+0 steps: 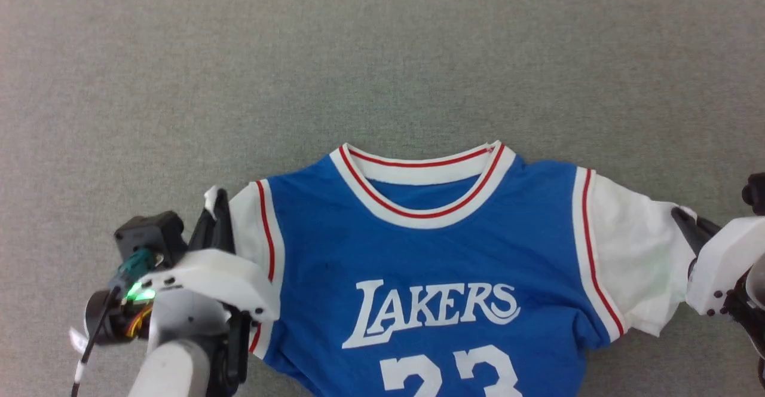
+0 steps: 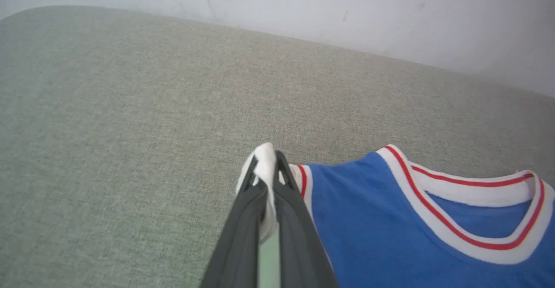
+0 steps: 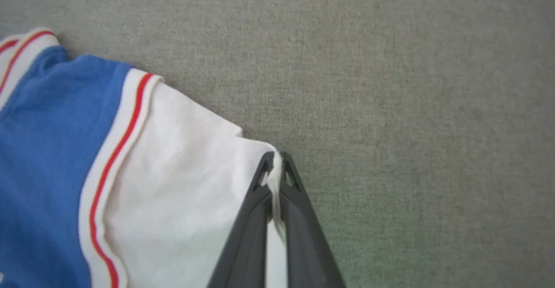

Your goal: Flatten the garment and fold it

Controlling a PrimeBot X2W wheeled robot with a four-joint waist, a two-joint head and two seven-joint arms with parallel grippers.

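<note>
The garment (image 1: 430, 247), a royal-blue Lakers jersey T-shirt, lies front up on a grey fabric surface (image 1: 382, 56), with its lower part running out of the head view at the near edge, so the hem cannot be judged. Nearest, the white number (image 1: 448, 373) and the "LAKERS" lettering (image 1: 430, 310) read flat, and the chest looks mostly smooth. At mid-depth each arm has a sleeve. The left gripper (image 1: 218, 205) is clamped on the bunched end of the left sleeve (image 1: 248, 211), a fold of white cloth pinched between its dark fingers in the left wrist view. The right gripper (image 1: 681, 214) is closed tight on the outer edge of the right sleeve (image 1: 633, 253), which is creased and rumpled. Beyond them the red-striped collar (image 1: 418, 173) sits open and fairly even. By the look of it, flattening is partly done: the body is spread but both sleeves need drawing out, and no fold has been started. Farther off the surface runs bare to a pale wall (image 2: 347, 10); nothing obstructs the work.
</note>
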